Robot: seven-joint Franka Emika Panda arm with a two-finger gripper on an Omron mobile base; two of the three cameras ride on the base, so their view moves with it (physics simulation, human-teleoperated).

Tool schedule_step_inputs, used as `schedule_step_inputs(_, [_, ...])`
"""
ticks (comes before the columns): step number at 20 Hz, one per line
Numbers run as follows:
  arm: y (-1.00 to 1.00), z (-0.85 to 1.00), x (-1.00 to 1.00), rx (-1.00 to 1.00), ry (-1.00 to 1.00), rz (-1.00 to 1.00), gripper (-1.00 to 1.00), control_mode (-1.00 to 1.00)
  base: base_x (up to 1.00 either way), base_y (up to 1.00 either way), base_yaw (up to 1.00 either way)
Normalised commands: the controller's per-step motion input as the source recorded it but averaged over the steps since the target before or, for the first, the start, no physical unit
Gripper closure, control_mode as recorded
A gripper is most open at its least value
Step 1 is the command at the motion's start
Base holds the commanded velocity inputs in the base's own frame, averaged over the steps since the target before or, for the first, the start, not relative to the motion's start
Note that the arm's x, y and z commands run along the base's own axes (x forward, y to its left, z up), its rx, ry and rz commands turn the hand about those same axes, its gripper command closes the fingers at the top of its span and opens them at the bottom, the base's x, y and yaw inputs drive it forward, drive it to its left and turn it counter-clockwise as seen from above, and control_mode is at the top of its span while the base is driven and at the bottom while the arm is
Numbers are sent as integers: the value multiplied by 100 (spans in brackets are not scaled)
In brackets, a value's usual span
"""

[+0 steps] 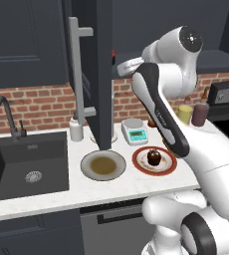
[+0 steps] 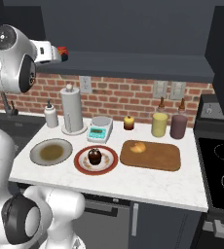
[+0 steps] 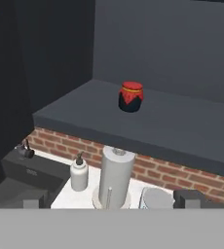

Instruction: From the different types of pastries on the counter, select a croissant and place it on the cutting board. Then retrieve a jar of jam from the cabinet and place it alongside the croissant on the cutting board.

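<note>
counter: white speckled stone, smooth. cutting board: brown wood, matt. cabinet: dark grey, matt finish; bar handle: brushed silver metal. backsplash: rough red brick. sink: dark, matt. jar of jam: red cloth-like top.

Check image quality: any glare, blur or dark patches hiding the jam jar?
Hand view: even flat light, no glare; jam jar sharp on the dim cabinet shelf. Right base view: counter bright, croissant crisp on the cutting board. Left base view: cabinet interior dark.
</note>
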Motion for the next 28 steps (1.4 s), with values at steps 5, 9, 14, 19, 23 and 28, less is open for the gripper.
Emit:
schedule_step_inputs(5, [0, 0, 47, 0, -9, 0, -100, -100, 0, 0, 0])
schedule_step_inputs(9, [0, 0, 46, 0, -8, 0, -100, -100, 0, 0, 0])
schedule_step_inputs(14, [0, 0, 37, 0, -6, 0, -100, -100, 0, 0, 0])
schedule_step_inputs(19, [11, 0, 37, 0, -1, 0, -100, -100, 0, 0, 0])
schedule_step_inputs(23, [14, -1, 30, 0, 0, 0, -100, -100, 0, 0, 0])
schedule_step_inputs(28, [3, 0, 26, 1, 0, 0, -100, -100, 0, 0, 0])
